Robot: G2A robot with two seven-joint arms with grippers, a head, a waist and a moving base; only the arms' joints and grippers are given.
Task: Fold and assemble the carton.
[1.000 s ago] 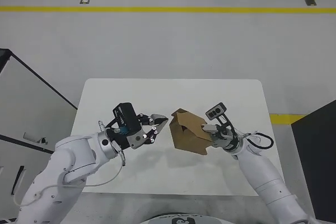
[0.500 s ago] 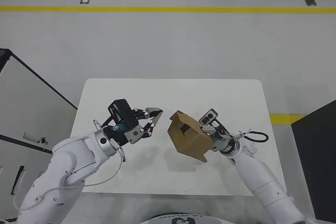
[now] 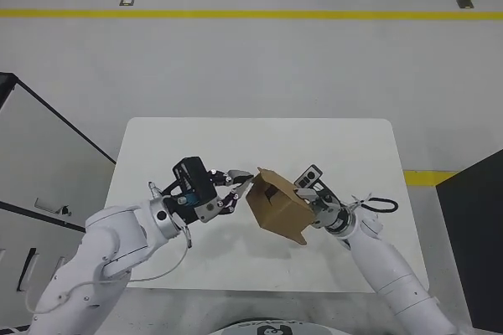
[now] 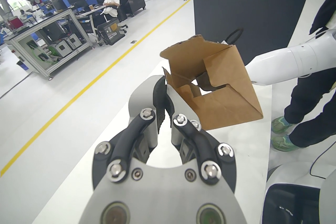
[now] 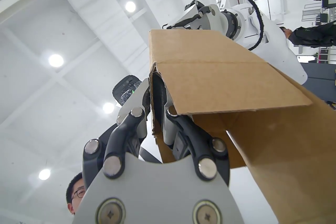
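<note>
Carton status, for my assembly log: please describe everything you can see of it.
The carton is plain brown corrugated cardboard, opened into a box shape but unfinished: the end flaps facing the left gripper are only partly folded in, leaving a gap into the inside. It hangs tilted between both arms, apparently lifted off the white table. The left gripper is shut and empty, close to a flap edge at one end; the right gripper pinches a cardboard edge at the opposite end.

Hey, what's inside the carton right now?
Through the open end of the carton, partly folded flaps show, with a dark gap between them. The flaps and walls cover the deeper space, so whether anything lies in there cannot be seen.
</note>
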